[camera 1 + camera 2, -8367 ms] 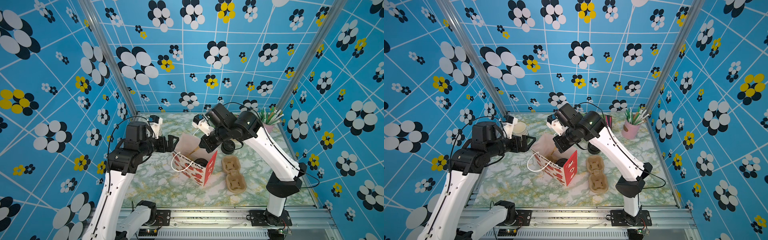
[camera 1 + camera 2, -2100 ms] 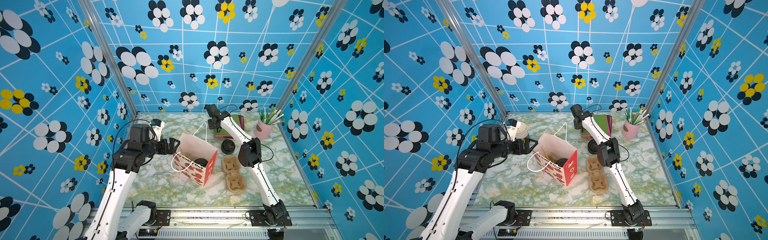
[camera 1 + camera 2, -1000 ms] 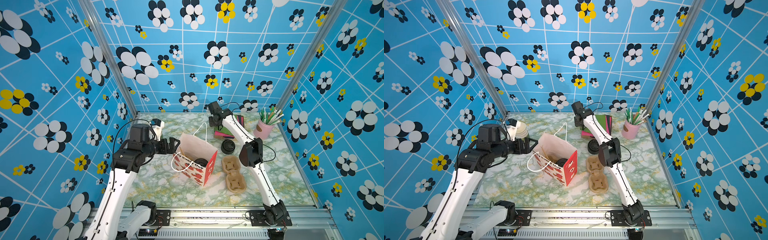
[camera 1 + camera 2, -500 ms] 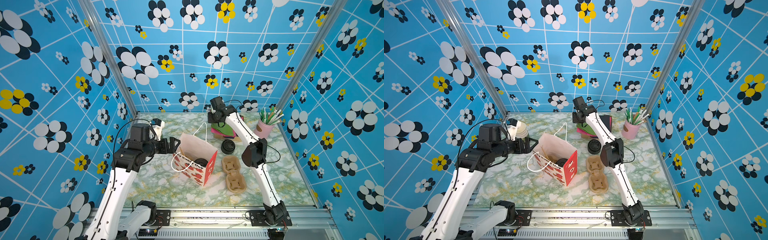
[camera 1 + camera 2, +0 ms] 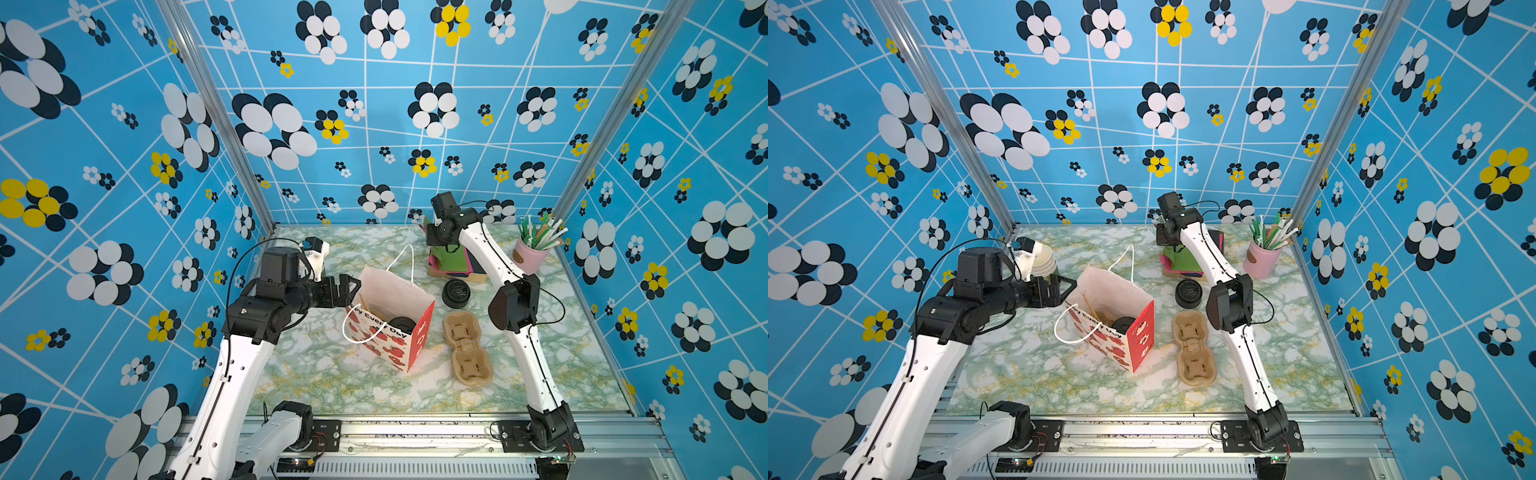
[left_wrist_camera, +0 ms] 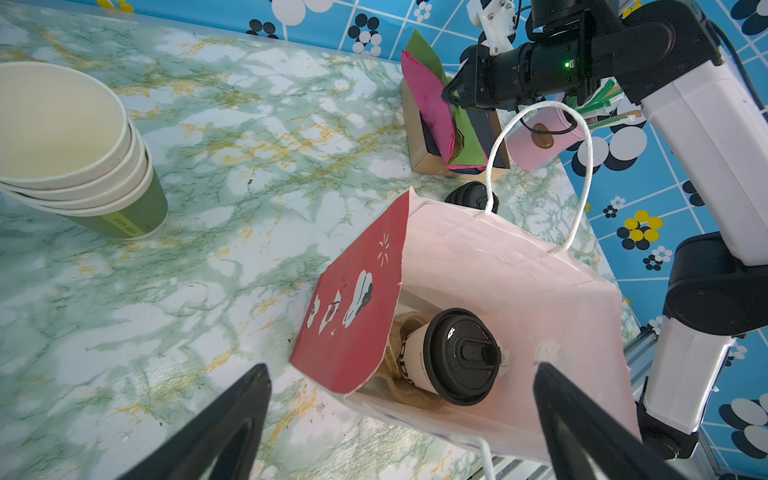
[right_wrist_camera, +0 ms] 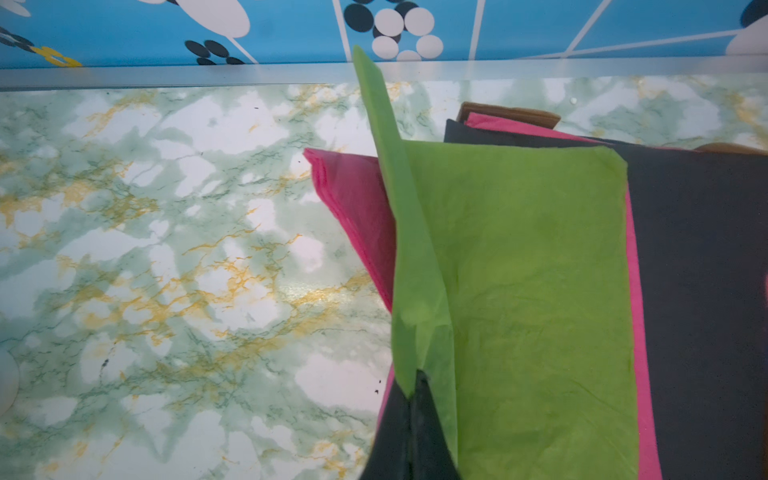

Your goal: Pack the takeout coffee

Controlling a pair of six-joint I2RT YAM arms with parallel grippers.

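The takeout coffee (image 6: pixel 453 357), a white cup with a black sip lid, stands in a brown holder inside the red-and-white paper bag (image 6: pixel 498 266). In both top views only its lid (image 5: pixel 402 323) (image 5: pixel 1124 323) shows in the bag (image 5: pixel 399 291) (image 5: pixel 1117 291). My left gripper (image 6: pixel 399 370) (image 5: pixel 349 286) (image 5: pixel 1065 289) is open at the bag's left rim, holding nothing. At the back, my right gripper (image 7: pixel 417 378) (image 5: pixel 446 249) (image 5: pixel 1173 249) is shut on the edge of a green napkin (image 7: pixel 519 291) (image 5: pixel 451 264), whose edge is pulled up off the pile.
Nested cream-and-green cups (image 6: pixel 75 166) (image 5: pixel 1044 259) stand at the back left. A stack of black lids (image 5: pixel 456 293) sits right of the bag, a cardboard cup carrier (image 5: pixel 467 353) in front of it. A pink cup of straws (image 5: pixel 530 253) is at the back right. Pink and black napkins (image 7: pixel 357 208) lie under the green one.
The right gripper has moved from over the bag down to the napkins at the back, lifting the green napkin's edge. The left arm has sunk slightly; the bag has not moved.
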